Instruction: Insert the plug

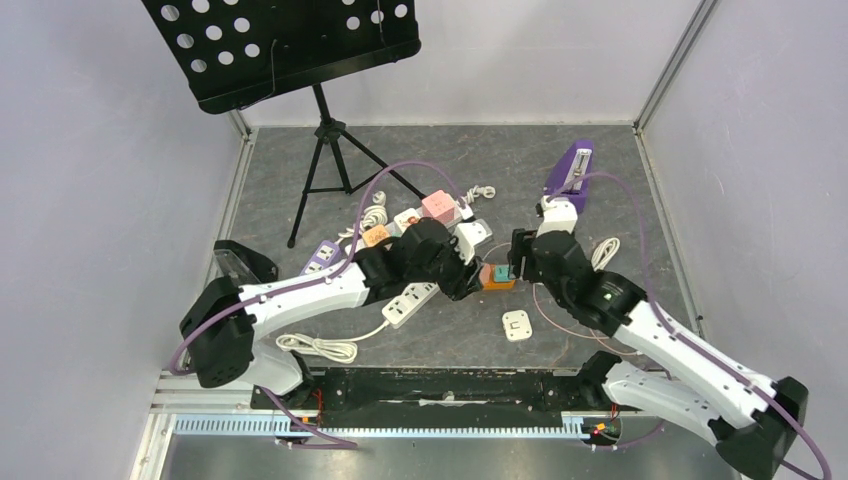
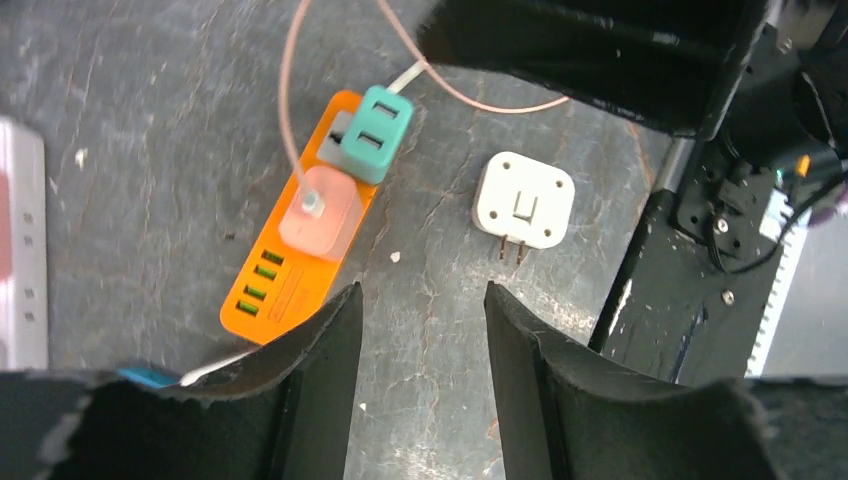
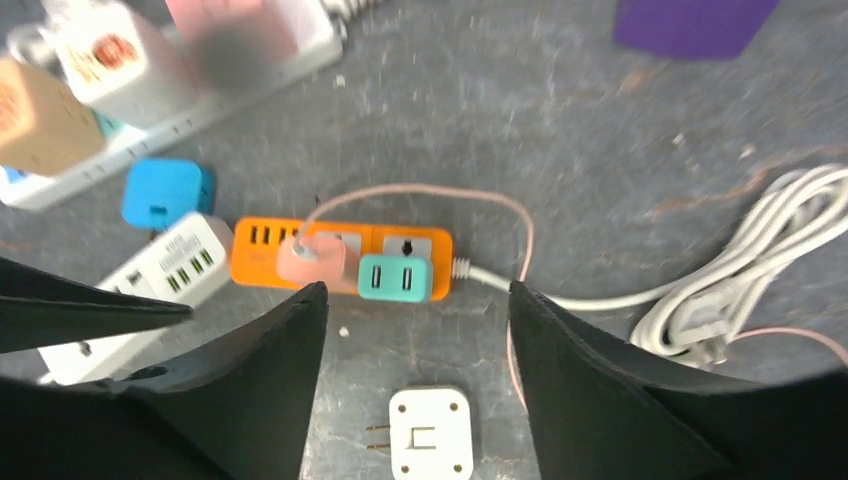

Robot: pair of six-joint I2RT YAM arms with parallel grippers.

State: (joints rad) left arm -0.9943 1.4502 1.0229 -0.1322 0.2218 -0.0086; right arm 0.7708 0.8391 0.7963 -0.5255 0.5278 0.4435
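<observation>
Dark grey, slate-textured table (image 1: 500,160) enclosed by pale walls, with one black music stand (image 1: 290,45) at the rear; one orange power strip (image 2: 305,287) bearing four green USB ports, one teal adapter (image 2: 375,135) and one pink plug (image 2: 320,215), these two side by side on its socket face, the plug's pink cable (image 2: 284,100) looping away; one white two-pronged adapter (image 2: 523,200) lying loose near the strip; two grippers above, left gripper (image 2: 422,310) and right gripper (image 3: 417,320), each with jaws parted, holding nothing.
</observation>
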